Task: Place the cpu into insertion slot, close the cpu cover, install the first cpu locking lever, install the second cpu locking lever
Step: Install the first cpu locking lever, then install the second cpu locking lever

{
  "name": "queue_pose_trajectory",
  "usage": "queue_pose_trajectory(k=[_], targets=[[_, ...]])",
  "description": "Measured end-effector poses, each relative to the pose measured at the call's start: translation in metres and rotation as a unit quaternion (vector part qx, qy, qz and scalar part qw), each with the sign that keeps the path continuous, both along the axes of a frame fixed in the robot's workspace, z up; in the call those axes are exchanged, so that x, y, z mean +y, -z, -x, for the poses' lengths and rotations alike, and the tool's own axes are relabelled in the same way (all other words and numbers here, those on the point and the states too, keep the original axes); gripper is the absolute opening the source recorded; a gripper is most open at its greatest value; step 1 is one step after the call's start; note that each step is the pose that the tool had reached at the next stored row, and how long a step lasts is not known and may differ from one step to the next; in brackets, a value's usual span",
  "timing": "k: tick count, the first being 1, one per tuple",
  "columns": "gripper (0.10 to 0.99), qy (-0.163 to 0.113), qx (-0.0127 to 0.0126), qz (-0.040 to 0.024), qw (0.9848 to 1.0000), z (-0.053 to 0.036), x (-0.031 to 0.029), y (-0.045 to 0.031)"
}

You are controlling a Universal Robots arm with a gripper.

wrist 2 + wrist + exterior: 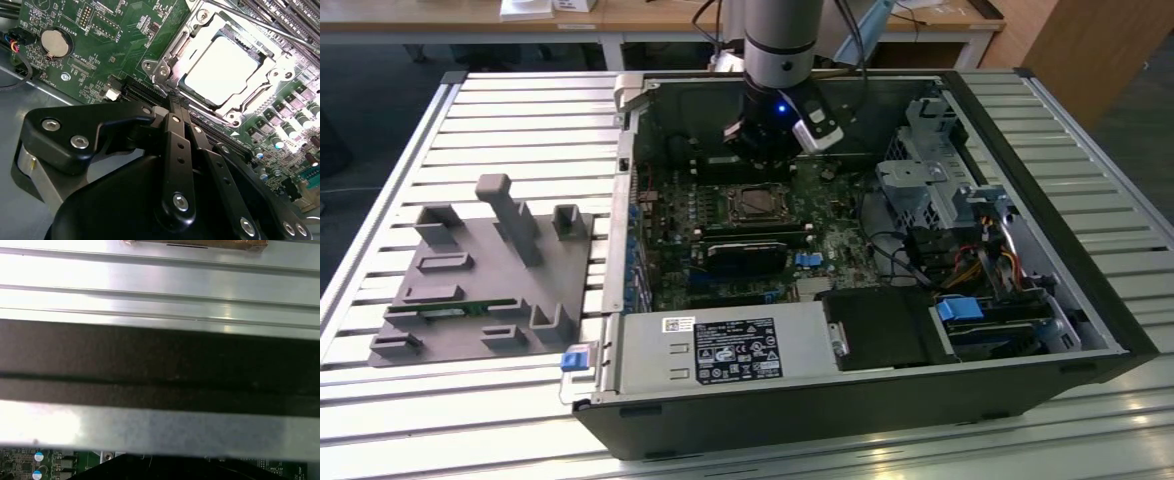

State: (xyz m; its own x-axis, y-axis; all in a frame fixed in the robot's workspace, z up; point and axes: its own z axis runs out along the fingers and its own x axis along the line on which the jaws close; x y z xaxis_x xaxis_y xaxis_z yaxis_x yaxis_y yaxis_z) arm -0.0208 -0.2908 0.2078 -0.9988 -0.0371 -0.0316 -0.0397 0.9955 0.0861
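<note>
Cpu [226, 70] (seated) just beyond shut fingers [176, 107].

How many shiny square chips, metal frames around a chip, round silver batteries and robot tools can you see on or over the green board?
cpu: 1
cpu cover: 1
round coin battery: 1
tool: 1
Total: 4
</note>
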Motion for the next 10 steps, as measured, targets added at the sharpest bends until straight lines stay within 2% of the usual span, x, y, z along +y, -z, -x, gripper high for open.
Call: queue_pose_trajectory(k=[10], targets=[[0.106, 0.0, 0.0, 0.0, 1.0, 0.0, -0.0027, 0.0001]])
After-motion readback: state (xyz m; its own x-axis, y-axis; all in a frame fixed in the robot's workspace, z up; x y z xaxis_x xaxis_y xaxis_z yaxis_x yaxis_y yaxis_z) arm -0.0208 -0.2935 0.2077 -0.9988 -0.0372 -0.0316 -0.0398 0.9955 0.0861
